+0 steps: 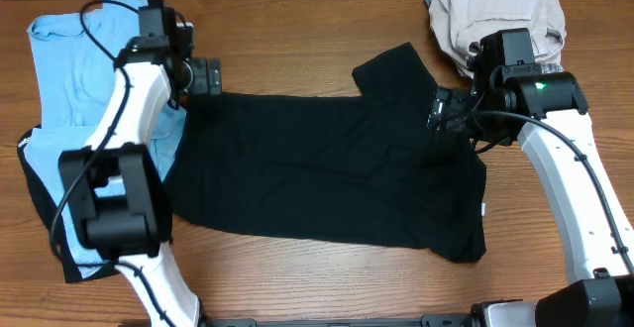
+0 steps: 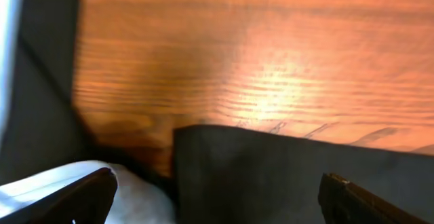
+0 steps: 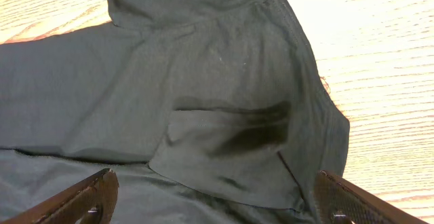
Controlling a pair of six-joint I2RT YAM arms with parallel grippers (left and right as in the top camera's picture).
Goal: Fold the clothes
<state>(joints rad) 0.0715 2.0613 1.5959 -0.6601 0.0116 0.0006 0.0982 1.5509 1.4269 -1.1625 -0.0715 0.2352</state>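
Left gripper (image 1: 206, 76) & right gripper (image 1: 441, 109) hovering at black shirt (image 1: 327, 163) ends, jaws apart on both sides — gripping edges evenly looking wisest.

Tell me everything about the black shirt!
The black shirt is soft, plain cloth, lying spread out and wrinkled on the wooden table. One short sleeve sticks out toward the far edge. A tiny white label shows at one end; the other end meets the blue shirt. The open left gripper and right gripper are over its ends.
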